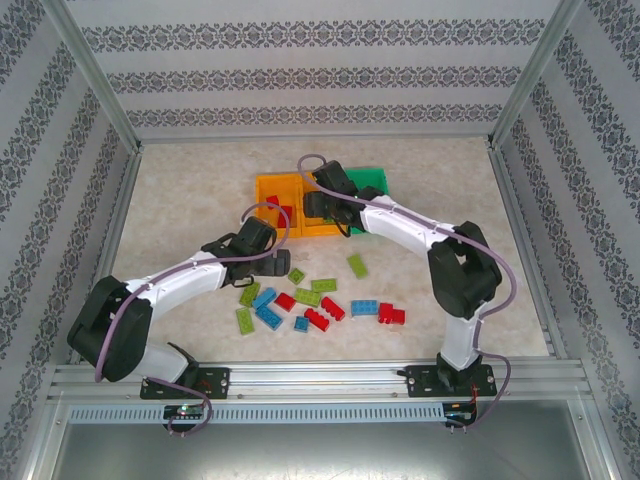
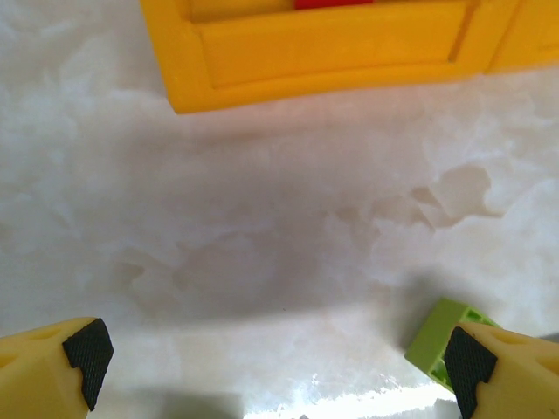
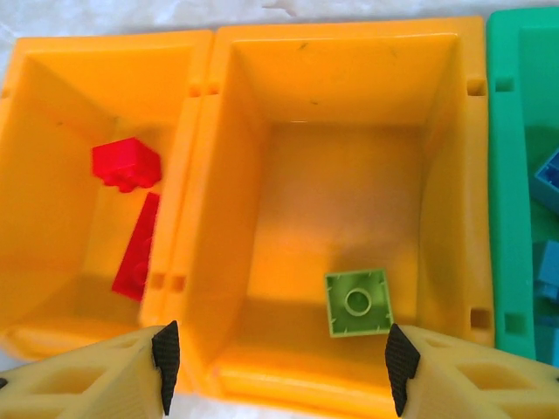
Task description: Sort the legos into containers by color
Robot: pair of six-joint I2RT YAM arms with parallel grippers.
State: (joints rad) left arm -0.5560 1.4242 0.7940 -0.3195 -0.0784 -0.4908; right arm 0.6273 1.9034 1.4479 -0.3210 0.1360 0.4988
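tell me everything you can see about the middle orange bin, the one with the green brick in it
The middle orange bin is a rectangular open-top tub of glossy orange plastic, with walls sloping inward to a flat floor and small square slots in its rim. It stands upright, rim to rim between the other orange bin and the green bin. One lime green brick lies on its floor near the front wall, hollow side up. The open right gripper hovers over its near edge.
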